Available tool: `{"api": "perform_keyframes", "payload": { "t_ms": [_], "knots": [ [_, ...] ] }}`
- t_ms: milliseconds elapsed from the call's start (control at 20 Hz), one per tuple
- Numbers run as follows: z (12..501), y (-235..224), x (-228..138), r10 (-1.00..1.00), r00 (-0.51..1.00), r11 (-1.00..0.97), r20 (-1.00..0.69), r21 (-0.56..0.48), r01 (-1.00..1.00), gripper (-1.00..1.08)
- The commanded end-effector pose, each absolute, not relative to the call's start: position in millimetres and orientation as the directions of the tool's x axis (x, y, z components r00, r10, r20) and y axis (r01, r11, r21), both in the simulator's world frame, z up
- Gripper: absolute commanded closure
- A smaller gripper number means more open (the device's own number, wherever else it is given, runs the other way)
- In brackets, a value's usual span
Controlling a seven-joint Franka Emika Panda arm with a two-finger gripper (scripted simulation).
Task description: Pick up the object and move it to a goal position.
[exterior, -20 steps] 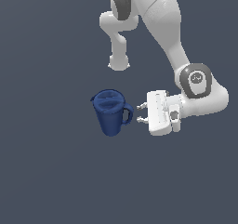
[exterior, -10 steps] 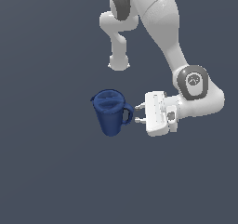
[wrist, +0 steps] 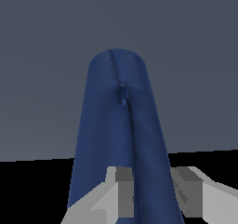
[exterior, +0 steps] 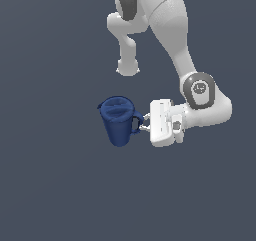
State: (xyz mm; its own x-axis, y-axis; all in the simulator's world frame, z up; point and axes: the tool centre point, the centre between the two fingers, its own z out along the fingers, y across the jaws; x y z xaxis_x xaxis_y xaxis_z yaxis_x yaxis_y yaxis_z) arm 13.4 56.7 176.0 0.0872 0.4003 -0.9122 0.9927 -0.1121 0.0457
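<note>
The dark blue pitcher [exterior: 117,122] stands upright, its round top up and its loop handle [exterior: 136,125] turned toward the exterior view's right. My gripper [exterior: 144,123] lies level on that side, open, with its fingertips on either side of the handle's outer edge. In the wrist view the pitcher [wrist: 104,125] fills the middle. Its handle [wrist: 132,139] runs as a thin ridge down between my two grey fingers [wrist: 118,190]. I cannot tell whether the pads touch the handle.
The white arm [exterior: 170,30] rises behind and to the exterior view's right of the pitcher. Its base column [exterior: 127,60] stands behind the pitcher. All else is plain dark grey ground.
My gripper has slid a little toward the exterior view's left, bringing its fingertips up to the pitcher's handle. The pitcher has not moved.
</note>
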Motion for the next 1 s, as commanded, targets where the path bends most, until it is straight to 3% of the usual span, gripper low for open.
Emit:
{"api": "perform_keyframes", "payload": {
  "t_ms": [0,950],
  "knots": [
    [176,56,13,0.4,0.087,-0.111,-0.912,0.046,0.993,1.08],
    [184,63,-6,0.401,0.086,-0.111,-0.912,0.045,0.993,1.08]
  ]
}}
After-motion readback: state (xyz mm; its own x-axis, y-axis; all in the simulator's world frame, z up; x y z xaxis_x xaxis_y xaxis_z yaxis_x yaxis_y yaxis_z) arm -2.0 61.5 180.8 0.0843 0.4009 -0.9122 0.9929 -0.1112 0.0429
